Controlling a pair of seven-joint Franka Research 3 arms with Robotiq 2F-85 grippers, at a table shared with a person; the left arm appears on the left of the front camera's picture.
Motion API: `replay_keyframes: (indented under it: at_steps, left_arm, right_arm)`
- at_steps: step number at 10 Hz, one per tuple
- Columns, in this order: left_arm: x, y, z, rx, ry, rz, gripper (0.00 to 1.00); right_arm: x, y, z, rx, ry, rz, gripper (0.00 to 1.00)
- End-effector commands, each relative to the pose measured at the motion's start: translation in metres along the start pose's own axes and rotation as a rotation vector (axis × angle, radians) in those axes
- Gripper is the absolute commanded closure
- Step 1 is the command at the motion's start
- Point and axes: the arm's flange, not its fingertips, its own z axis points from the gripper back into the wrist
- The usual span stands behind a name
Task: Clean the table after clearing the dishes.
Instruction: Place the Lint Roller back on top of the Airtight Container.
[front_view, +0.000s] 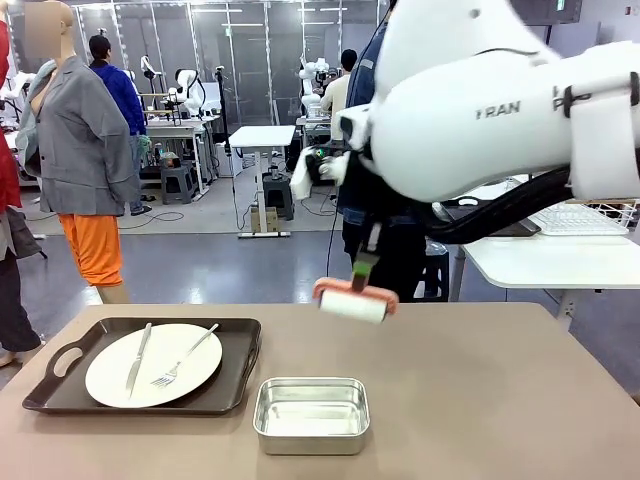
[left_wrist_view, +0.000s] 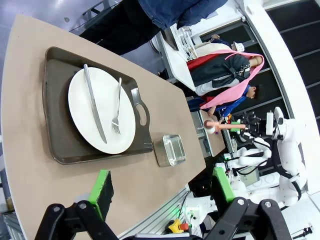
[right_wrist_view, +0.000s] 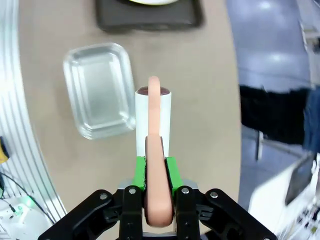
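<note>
One white plate (front_view: 110, 380) with a knife (front_view: 138, 360) and fork (front_view: 185, 358) lies on a dark handled tray (front_view: 240, 370) at the far left of the beige table (front_view: 480, 400). My right gripper (right_wrist_view: 155, 172) is shut on the orange handle of a lint roller (right_wrist_view: 153, 117). In the front view the roller (front_view: 355, 303) hangs well above the table's middle. The left gripper (left_wrist_view: 162, 192) is open and empty, off to the side of the tray (left_wrist_view: 57, 125) and plate (left_wrist_view: 82, 110).
A small steel pan (front_view: 311, 413) stands empty at the front centre, right of the tray. A person in dark blue stands at the far edge behind my right arm. A white table (front_view: 560, 255) is off to the right.
</note>
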Motion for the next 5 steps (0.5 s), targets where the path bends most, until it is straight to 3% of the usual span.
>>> replay_keyframes:
  at_steps: [1,3,5]
  left_arm:
    - [-0.002,-0.001,0.003,-0.012,-0.003,-0.009,0.0]
    - [-0.002,-0.001,0.003,-0.012,-0.003,-0.009,0.0]
    - [-0.002,-0.001,0.003,-0.012,-0.003,-0.009,0.0]
  right_arm:
    - [0.005,0.017,-0.009,0.088,-0.025,0.113,0.79]
    - [0.024,0.038,-0.032,0.142,0.002,0.144,0.79]
    - [0.024,0.039,-0.028,0.117,-0.006,0.115,0.79]
